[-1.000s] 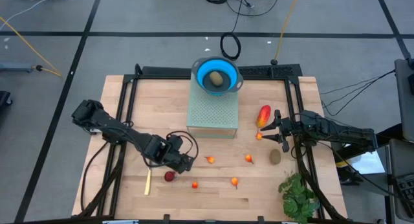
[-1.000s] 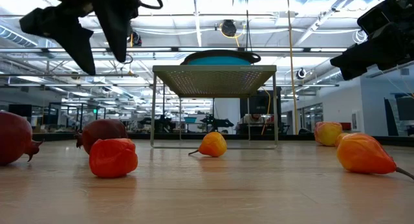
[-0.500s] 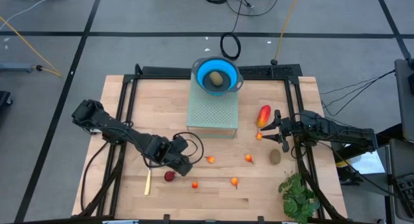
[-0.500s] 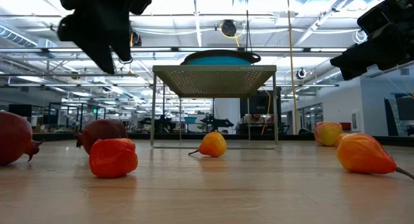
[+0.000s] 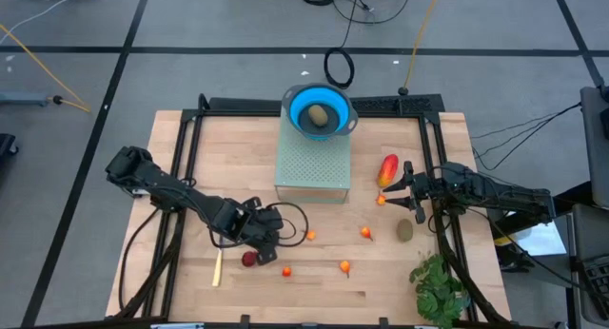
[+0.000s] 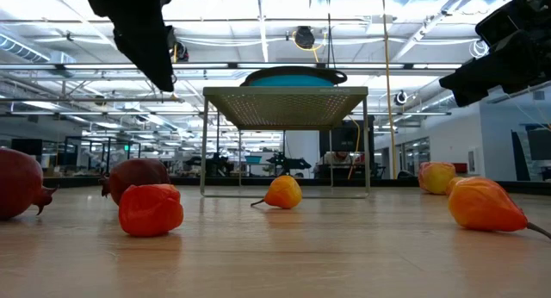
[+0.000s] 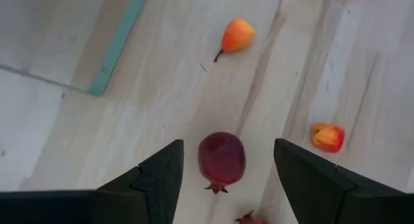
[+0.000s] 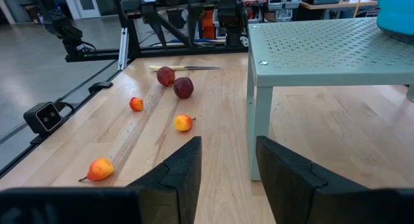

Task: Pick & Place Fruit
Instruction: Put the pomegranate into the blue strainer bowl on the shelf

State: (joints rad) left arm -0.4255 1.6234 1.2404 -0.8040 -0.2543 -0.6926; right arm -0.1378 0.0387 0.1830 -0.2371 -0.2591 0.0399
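Note:
My left gripper [image 5: 269,241] [image 7: 228,149] hangs open above a dark red round fruit [image 7: 222,158], fingers pointing down on either side of it without touching. A second dark red fruit [image 5: 249,259] lies just nearer. In the low view both red fruits [image 6: 136,173] rest on the wood well below the left gripper [image 6: 148,44]. Tiny orange fruits [image 5: 309,235] [image 5: 365,232] [image 5: 286,270] [image 5: 345,266] are scattered across the near half. My right gripper [image 5: 404,189] [image 8: 228,146] waits open at the right, beside the red-and-yellow piece [image 5: 387,169], another orange fruit [image 5: 382,201] and a brownish-olive oval [image 5: 405,231].
A blue bowl [image 5: 303,103] holding an olive oval [image 5: 319,115] stands on a pale green perforated stand [image 5: 312,167] at the table's far middle. A yellow-handled knife [image 5: 218,267] lies near the left front edge. A leafy plant [image 5: 438,286] sits at the right front corner.
My left gripper has turned about its own axis while staying over the dark red fruits; in the low view its two spread fingers now line up one behind the other. Its cable loop has swung toward the right. The fruit and my right arm have kept still.

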